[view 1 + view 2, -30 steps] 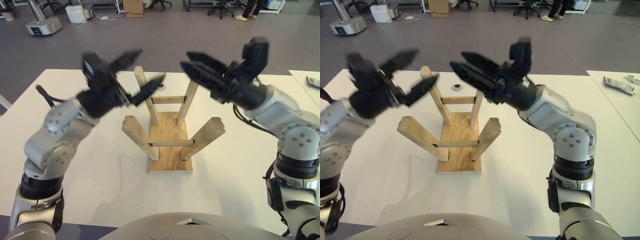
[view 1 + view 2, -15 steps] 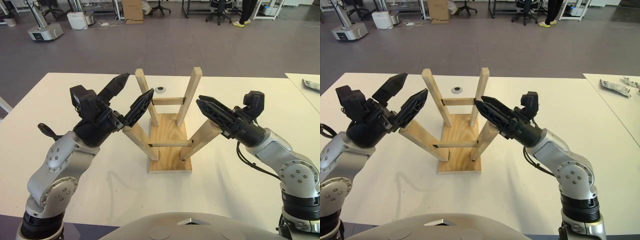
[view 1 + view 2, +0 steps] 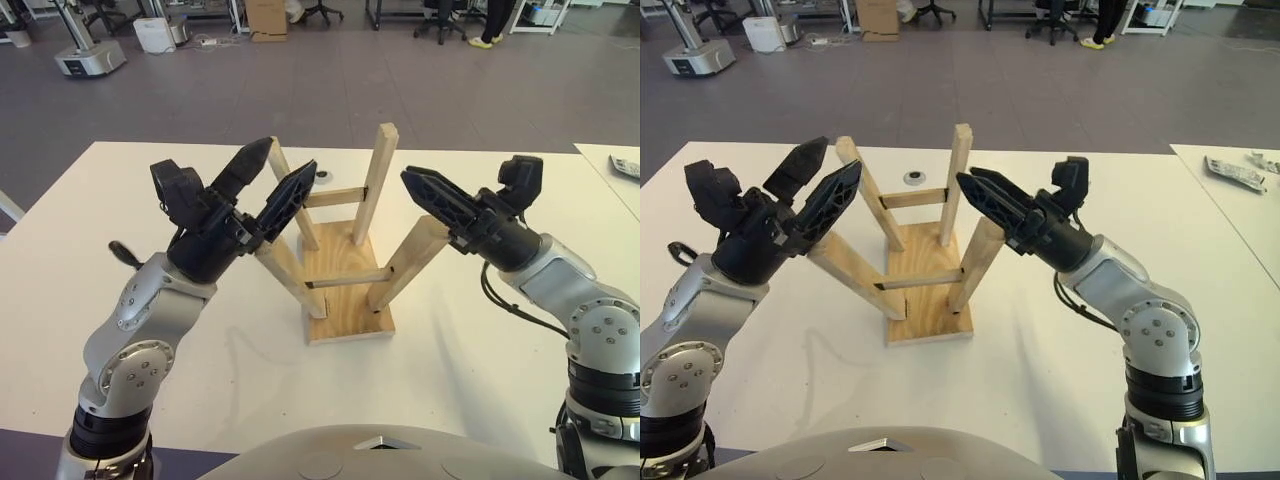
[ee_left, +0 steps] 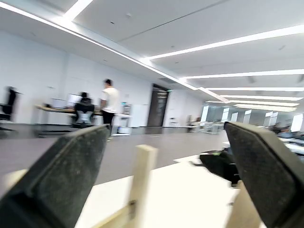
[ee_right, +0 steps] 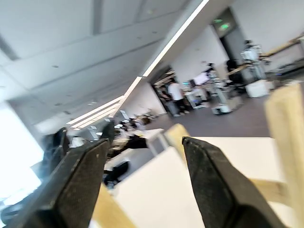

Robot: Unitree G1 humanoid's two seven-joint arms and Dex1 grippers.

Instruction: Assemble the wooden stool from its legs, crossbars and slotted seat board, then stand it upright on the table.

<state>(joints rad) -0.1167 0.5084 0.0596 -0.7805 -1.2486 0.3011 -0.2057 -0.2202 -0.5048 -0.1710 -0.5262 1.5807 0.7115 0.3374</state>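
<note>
Finds the stool (image 3: 345, 275) upside down on the desk (image 3: 500, 340), seat board (image 3: 350, 325) flat, legs up. Has the left tool (image 3: 287, 157) spread against the near left leg (image 3: 290, 270), the right tool (image 3: 410, 180) spread over the near right leg (image 3: 410, 262) (nothing pinched yet). Is turning the upside-down stool on the desk.

The two head views look forward and down from above the arms onto the white table (image 3: 90, 210). They sit slightly apart and share the upturned stool (image 3: 350, 310) at mid-table and the lab floor behind. Each wrist camera sits close behind its own parted fingers, looking out nearly level. The left gripper (image 4: 166, 128) frames a stool leg (image 4: 142, 180), and the right gripper (image 5: 146, 141) frames another leg (image 5: 285, 142) and the room.
</note>
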